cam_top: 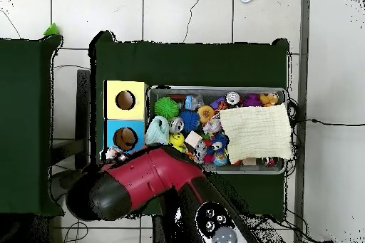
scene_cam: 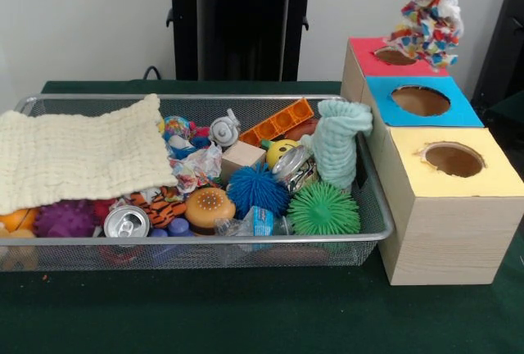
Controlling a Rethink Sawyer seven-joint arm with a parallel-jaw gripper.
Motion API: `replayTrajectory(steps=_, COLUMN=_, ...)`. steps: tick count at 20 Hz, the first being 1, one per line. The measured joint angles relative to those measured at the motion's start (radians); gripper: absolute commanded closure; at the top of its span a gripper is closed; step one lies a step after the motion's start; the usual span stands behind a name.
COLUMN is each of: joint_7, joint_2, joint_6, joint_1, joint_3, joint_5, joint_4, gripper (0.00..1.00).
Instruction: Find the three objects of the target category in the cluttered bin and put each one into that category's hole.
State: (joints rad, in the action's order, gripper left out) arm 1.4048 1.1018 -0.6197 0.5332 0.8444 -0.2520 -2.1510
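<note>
Front view: multicoloured rag toy (scene_cam: 427, 24) hangs over red hole (scene_cam: 395, 56) (tool hidden).

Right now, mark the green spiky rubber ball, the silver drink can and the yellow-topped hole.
green spiky rubber ball (scene_cam: 323, 210), front view, centre of ball.
silver drink can (scene_cam: 127, 222), front view, its lid.
yellow-topped hole (scene_cam: 453, 160), front view, inside the opening.
</note>
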Motion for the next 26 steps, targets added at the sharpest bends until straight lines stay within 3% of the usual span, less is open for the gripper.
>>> replayTrajectory(steps=12, joint_7=0.000, joint_2=-0.047, joint_6=-0.089, joint_1=-0.087, joint_3=0.000, joint_5=0.000, joint_4=0.195, gripper=1.00)
replayTrajectory(steps=26, joint_7=0.000, joint_2=-0.107, joint_6=-0.092, joint_1=-0.087, joint_3=-0.013, joint_5=-0.036, joint_4=0.245, gripper=1.00)
